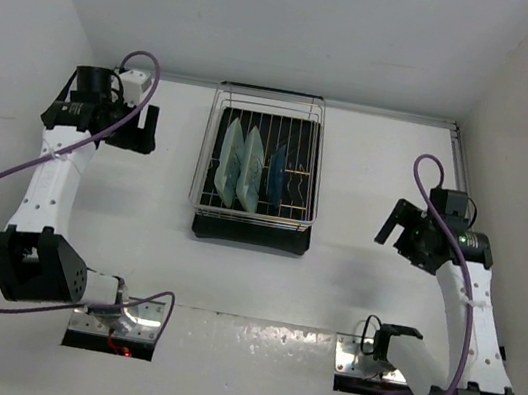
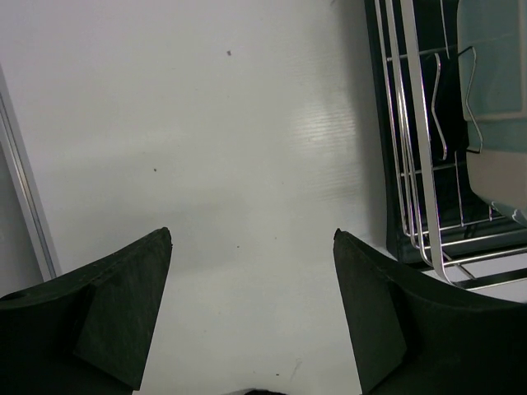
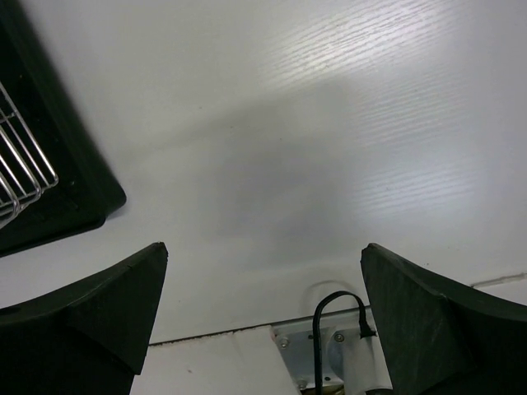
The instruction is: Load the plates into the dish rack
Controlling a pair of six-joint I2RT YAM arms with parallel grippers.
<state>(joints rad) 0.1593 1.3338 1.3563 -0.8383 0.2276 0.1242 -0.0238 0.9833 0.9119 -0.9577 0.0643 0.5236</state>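
Observation:
The chrome wire dish rack (image 1: 207, 163) stands on its black drip tray at the table's middle back. Two pale mint-green plates (image 1: 232, 157) stand upright in its left slots, and the dark blue plate (image 1: 275, 171) stands upright to their right. My left gripper (image 1: 144, 129) is open and empty, left of the rack. In the left wrist view the rack's side (image 2: 412, 164) and a mint plate (image 2: 494, 74) show at the right. My right gripper (image 1: 394, 222) is open and empty, right of the rack. The tray's corner (image 3: 58, 206) shows in the right wrist view.
White walls close in the table on the left, back and right. A metal rail (image 2: 25, 189) runs along the left wall. The arm base plates (image 1: 117, 320) sit at the near edge, with a black cable (image 3: 338, 317) at the right base.

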